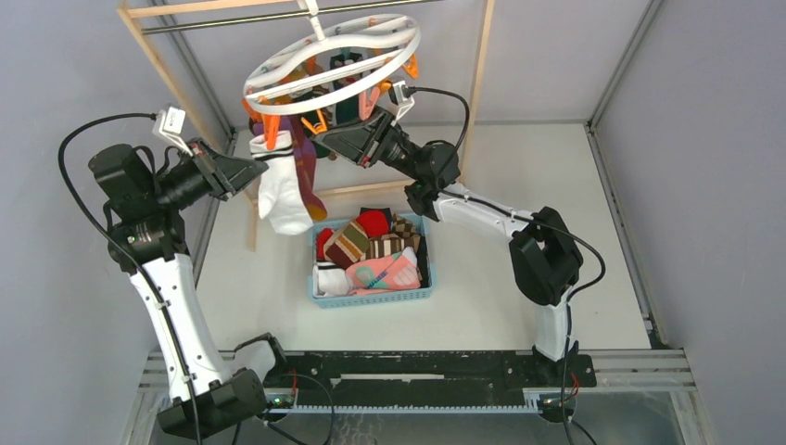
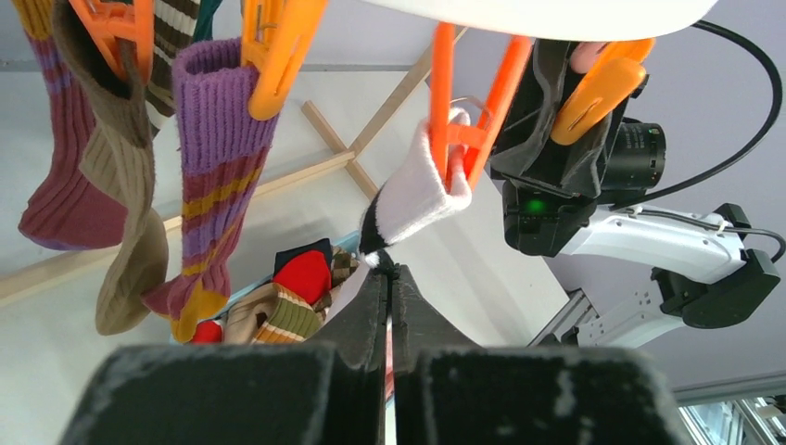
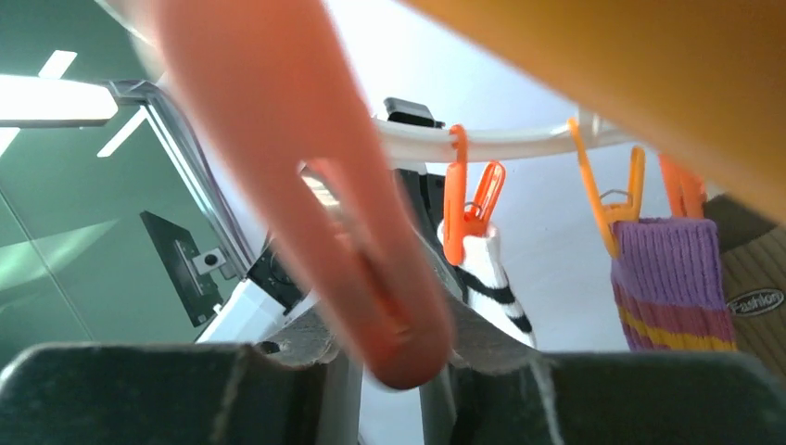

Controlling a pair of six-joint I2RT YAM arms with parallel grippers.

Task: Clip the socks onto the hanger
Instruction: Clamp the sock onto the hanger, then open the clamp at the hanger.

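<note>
The white ring hanger (image 1: 334, 56) hangs from the rack bar with orange and pink clips below it. A white sock with black bands (image 1: 283, 190) hangs from an orange clip (image 2: 463, 139). My left gripper (image 1: 262, 170) is shut on this sock's edge (image 2: 412, 190), its fingertips (image 2: 389, 271) pressed together just below the clip. A purple-orange striped sock (image 2: 218, 176) and a brown one (image 2: 130, 204) hang clipped beside it. My right gripper (image 1: 326, 141) sits under the ring, jaws apart, with a blurred orange-pink clip (image 3: 371, 278) dangling close in front of its camera. More socks (image 1: 371, 246) lie in the basket.
The blue basket (image 1: 371, 297) stands mid-table below the hanger. The light wooden rack frame (image 1: 158, 65) rises at the back, with a foot bar on the table (image 1: 371, 188). Grey walls close the left and right sides.
</note>
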